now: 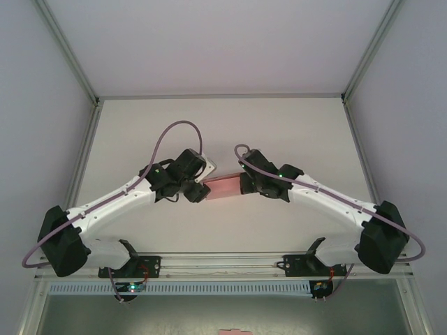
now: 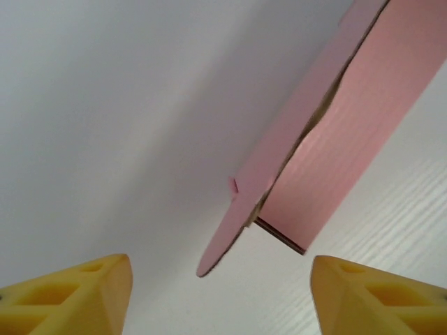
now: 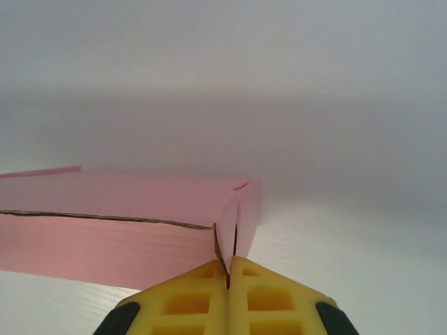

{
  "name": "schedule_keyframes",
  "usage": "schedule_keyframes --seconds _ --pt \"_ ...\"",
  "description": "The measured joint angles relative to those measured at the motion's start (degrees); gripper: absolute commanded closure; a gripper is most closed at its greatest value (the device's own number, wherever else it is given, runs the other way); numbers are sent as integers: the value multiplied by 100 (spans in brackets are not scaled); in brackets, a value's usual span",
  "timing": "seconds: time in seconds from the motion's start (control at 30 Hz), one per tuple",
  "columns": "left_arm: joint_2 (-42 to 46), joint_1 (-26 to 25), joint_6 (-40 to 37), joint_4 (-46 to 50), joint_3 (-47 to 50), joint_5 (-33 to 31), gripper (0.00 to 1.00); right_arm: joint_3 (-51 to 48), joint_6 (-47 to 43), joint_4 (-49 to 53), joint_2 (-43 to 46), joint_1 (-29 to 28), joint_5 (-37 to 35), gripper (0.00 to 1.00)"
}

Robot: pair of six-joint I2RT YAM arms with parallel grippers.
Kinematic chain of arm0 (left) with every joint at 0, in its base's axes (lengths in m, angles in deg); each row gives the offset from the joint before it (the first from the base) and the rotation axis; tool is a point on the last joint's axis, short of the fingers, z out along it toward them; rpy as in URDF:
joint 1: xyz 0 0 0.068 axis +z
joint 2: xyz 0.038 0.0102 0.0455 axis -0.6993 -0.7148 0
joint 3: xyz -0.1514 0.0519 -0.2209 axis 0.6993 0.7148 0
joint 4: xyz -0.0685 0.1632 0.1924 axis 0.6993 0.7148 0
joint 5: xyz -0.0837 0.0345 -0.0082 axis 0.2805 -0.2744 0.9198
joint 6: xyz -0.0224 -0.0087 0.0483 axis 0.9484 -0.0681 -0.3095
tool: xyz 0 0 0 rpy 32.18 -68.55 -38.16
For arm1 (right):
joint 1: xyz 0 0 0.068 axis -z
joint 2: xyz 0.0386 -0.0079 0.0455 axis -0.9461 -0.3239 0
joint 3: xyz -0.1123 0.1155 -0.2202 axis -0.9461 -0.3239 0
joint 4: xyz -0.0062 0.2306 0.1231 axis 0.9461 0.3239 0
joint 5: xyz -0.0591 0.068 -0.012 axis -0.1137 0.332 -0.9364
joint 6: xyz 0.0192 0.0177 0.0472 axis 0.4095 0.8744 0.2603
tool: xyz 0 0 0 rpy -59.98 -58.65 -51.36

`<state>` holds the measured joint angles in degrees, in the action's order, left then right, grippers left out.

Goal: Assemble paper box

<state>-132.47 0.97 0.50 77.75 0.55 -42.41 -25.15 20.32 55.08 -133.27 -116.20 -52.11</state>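
- The paper box (image 1: 223,188), a shallow rectangular one of thin pink card, is held up above the white table (image 1: 279,125), directly between the two grippers.
- The right gripper (image 1: 244,185) is clenched on the paper box (image 3: 119,223). In the right wrist view its yellow foam fingers (image 3: 272,303) are pressed together, and the thin end wall (image 3: 230,237) of the box is pinched between them.
- From this gripper (image 3: 228,279), the rest of the box extends ahead and to the left.
- The left gripper (image 1: 199,190) is released. In the left wrist view its two yellow fingers (image 2: 77,293) stand wide apart and they grasp nothing.
- Ahead of this gripper (image 2: 223,300), and to its right side, is the paper box (image 2: 349,139). A rounded flap (image 2: 223,244) of the box sticks out toward the fingers, but the fingers are apart from it.
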Motion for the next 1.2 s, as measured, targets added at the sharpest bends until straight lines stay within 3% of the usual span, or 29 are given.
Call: schedule_keyframes --seconds 0.2,0.53,0.7,0.77,0.8,0.97,1.2 --pt "-264 0 343 -70 -9 -275 52 -74 63 -162 -98 90 35 100" --pt "-590 0 415 -105 -341 -249 60 -90 59 -229 -98 109 46 100" --pt "-881 7 439 -98 -411 -289 76 -90 55 -236 -101 109 63 100" --pt "-879 37 457 -98 -411 -280 96 -90 55 -234 -98 109 63 100" --pt "-876 39 476 -103 -411 -264 100 -90 52 -236 -101 109 83 100" --pt "-922 83 706 -70 -509 -81 100 -57 33 -181 -140 70 28 100" --pt "-1355 428 1593 420 -1134 426 100 105 15 20 -304 -133 -306 100"
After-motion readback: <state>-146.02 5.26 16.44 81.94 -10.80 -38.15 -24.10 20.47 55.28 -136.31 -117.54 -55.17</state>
